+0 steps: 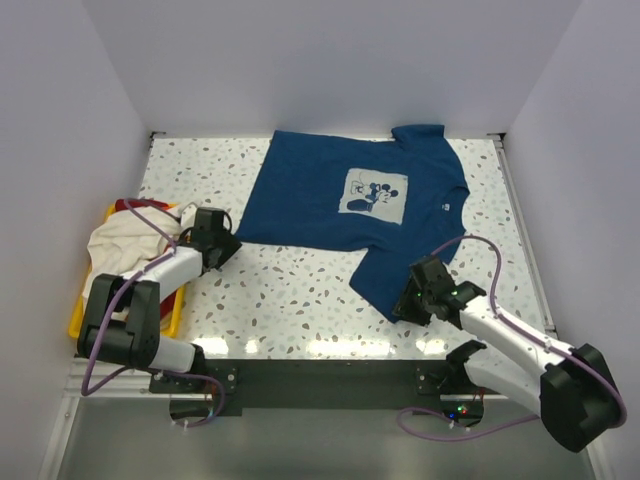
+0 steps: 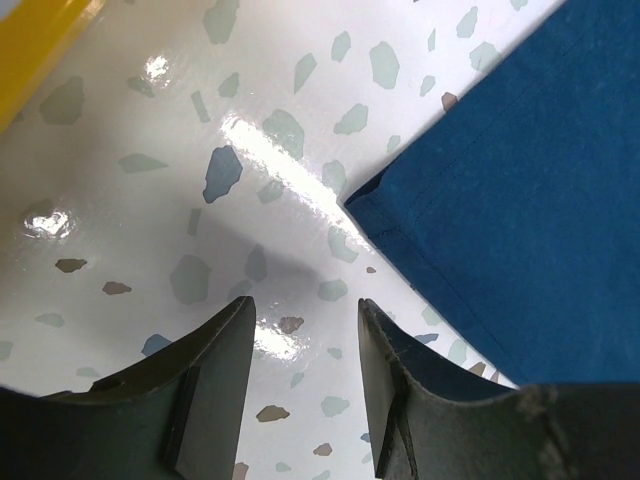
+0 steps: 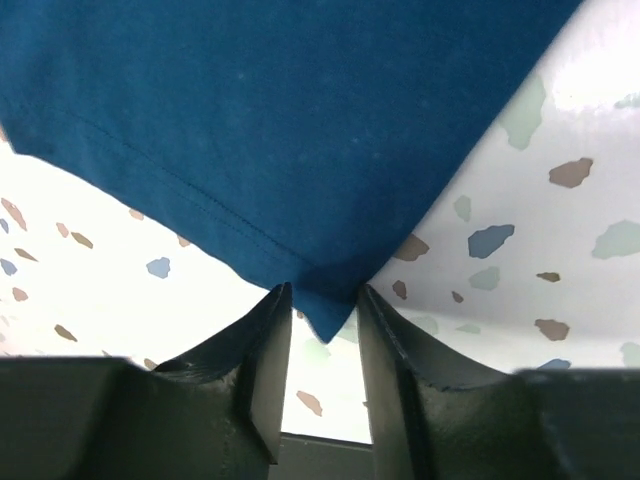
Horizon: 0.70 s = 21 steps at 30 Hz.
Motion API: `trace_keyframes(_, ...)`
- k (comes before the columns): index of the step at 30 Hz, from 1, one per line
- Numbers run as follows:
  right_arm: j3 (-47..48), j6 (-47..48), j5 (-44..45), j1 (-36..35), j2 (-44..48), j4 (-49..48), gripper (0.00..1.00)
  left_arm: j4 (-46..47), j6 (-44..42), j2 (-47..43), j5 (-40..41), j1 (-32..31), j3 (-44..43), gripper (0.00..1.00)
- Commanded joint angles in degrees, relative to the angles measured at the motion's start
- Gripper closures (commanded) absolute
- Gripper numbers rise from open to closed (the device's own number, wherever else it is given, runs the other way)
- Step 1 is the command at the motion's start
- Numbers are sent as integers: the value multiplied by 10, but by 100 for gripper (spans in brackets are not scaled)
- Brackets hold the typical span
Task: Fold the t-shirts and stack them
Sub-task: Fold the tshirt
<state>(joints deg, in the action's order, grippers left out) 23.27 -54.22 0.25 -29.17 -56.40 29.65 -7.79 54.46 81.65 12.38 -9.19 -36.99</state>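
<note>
A navy blue t-shirt [image 1: 320, 205] with a white square mouse print [image 1: 375, 192] lies spread flat on the speckled table. My left gripper [image 1: 232, 243] is open and low over the table, just short of the shirt's near left hem corner [image 2: 350, 203]. Nothing is between its fingers [image 2: 305, 305]. My right gripper [image 1: 405, 300] is at the tip of the near sleeve. Its jaws stand apart on either side of that navy corner [image 3: 330, 315], which pokes down between them [image 3: 322, 290]. A cream-white t-shirt [image 1: 125, 245] and some red cloth [image 1: 128, 206] lie heaped in the bin.
A yellow plastic bin [image 1: 78, 318] stands at the table's left edge, behind my left arm; its rim [image 2: 30, 30] shows in the left wrist view. White walls close off the left, back and right. A dark rail runs along the table's near edge [image 1: 320, 365].
</note>
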Motion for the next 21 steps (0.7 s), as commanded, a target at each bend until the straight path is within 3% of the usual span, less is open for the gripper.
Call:
trace_keyframes(1,-20,-16,10,-11,-36,36,65,28,-1,-17,25,-3,3,50)
trace_keyframes(7,-5,-13,33,-11,-38,44,93,51,-6,-12,15,-3,6,50)
trace_keyframes(10,24,-4,52,-12,-14,87,100,63,-10,-12,7,-4,5,50)
trace_keyframes(21,123,38,84,-11,38,213,100,117,-20,31,2,-10,-11,50)
